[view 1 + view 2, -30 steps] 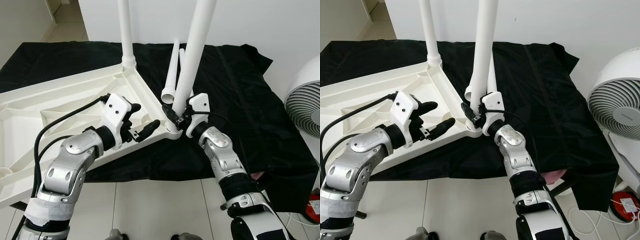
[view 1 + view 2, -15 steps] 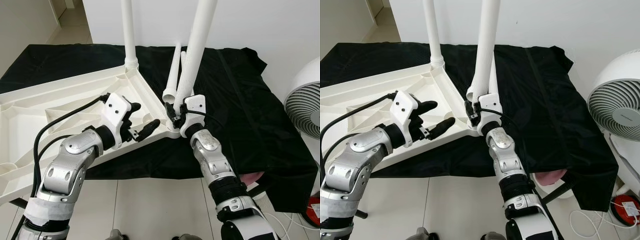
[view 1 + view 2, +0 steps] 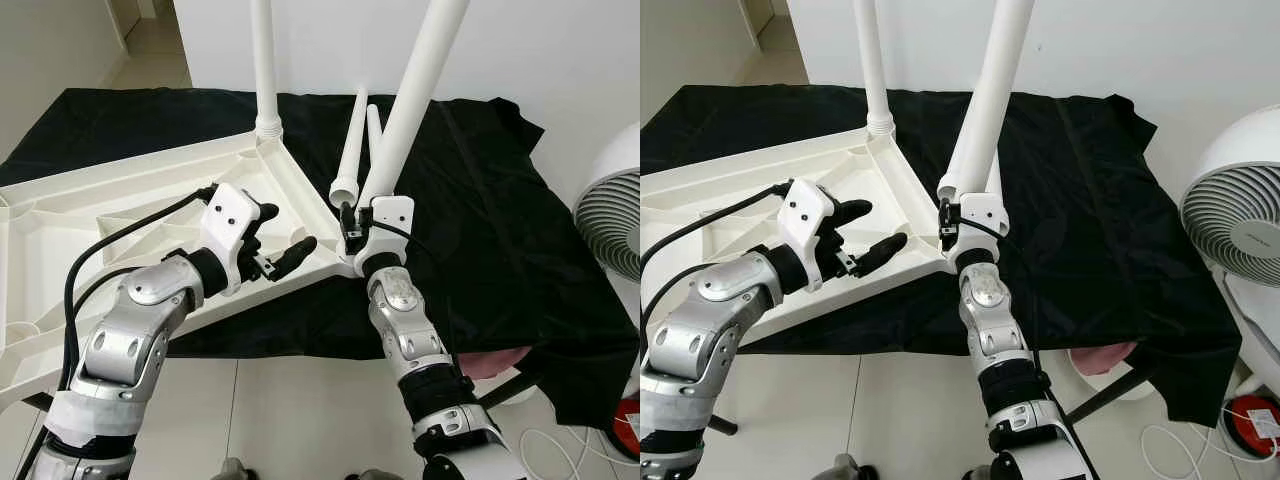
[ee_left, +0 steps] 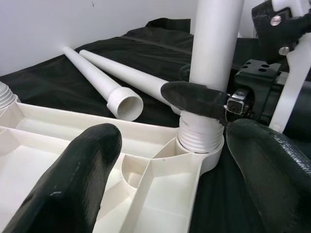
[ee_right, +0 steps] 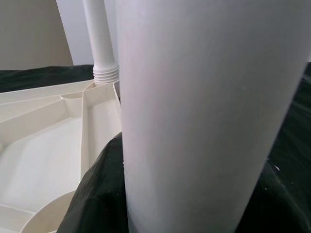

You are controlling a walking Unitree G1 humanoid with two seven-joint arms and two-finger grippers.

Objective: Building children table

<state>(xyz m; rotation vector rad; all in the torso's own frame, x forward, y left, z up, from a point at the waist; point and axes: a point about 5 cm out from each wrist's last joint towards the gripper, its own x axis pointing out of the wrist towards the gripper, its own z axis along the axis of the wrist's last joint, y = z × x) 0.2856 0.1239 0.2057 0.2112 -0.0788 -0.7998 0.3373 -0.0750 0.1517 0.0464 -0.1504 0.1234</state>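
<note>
A: What has been changed since a second ago?

B: The near leg [image 3: 410,100] has been tipped further; its top is now leaned toward the upper right of the frame, where before it was closer to upright. The right forearm has been swung in under it, nearer the frame's centre. The camera has also been shifted a little.

A: Where is the tabletop?

B: The tabletop [image 3: 120,200] is laid upside down, ribs up, across the left half of the frame on a black cloth [image 3: 470,200]. Its near corner is seen at centre, with the near leg's threaded foot seated in the socket there.

A: And the right gripper?

B: The right gripper [image 3: 352,232] is clenched around the base of the near leg, just above the socket. In the right wrist view the leg is pressed close against the lens.

A: The left gripper?

B: The left gripper [image 3: 282,237] is held released, its fingers [image 4: 73,184] spread over the tabletop's edge left of that corner; nothing is grasped.

A: What else is seen?

B: A far leg [image 3: 265,65] is stood upright in the rear corner, upper centre. Two spare legs [image 4: 104,77] are laid side by side on the cloth behind the near corner. A fan [image 3: 1240,200] is seen at the right edge.
</note>
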